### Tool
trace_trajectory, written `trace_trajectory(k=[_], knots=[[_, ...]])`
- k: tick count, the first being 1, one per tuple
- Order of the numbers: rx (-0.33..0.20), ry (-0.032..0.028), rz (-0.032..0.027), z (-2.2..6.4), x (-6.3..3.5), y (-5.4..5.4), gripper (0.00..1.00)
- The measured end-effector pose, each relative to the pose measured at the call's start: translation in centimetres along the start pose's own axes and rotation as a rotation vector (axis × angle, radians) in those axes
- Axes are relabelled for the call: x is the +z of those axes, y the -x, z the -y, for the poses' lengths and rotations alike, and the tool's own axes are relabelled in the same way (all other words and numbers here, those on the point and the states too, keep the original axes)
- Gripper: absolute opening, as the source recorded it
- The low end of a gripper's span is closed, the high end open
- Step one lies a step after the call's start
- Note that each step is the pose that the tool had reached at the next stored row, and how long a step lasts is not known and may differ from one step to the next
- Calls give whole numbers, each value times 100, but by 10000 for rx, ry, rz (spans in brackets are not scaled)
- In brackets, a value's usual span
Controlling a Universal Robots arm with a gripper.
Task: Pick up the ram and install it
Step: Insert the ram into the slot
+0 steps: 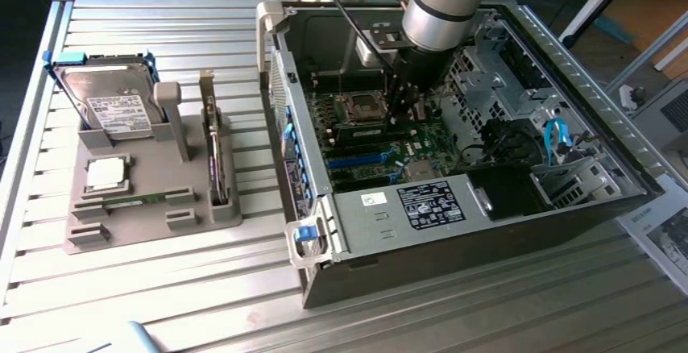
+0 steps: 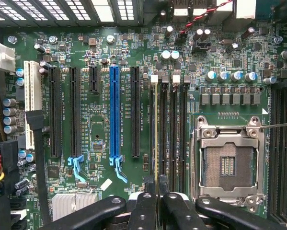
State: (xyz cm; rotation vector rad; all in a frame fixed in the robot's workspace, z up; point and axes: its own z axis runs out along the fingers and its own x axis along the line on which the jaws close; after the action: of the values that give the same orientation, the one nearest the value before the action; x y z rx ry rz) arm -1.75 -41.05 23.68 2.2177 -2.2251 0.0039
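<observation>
A ribbed aluminium tabletop (image 1: 151, 288) carries an open desktop computer case (image 1: 371, 220) lying on its side. Near it, toward the exterior view's left, stands a grey parts stand (image 1: 140, 228). A printed sheet (image 1: 665, 236) lies beside the case at the exterior view's right.

This is a robotics lab or test workshop. A silver and black industrial robot arm (image 1: 441, 14) reaches into an open grey metal desktop computer case (image 1: 376, 216) lying on a ribbed aluminium-profile table (image 1: 161, 288). Its black gripper (image 2: 156, 184) is clamped on a thin green ram (image 2: 156, 134) over the green motherboard (image 2: 105, 62). Beside the case, a grey moulded plastic fixture (image 1: 97, 236) racks a silver hard drive (image 1: 113, 107) and other parts.
</observation>
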Motion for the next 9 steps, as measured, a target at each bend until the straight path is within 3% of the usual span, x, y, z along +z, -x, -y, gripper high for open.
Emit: trace_trajectory(k=[9], knots=[[1, 0, 0, 7, 7, 0, 12]])
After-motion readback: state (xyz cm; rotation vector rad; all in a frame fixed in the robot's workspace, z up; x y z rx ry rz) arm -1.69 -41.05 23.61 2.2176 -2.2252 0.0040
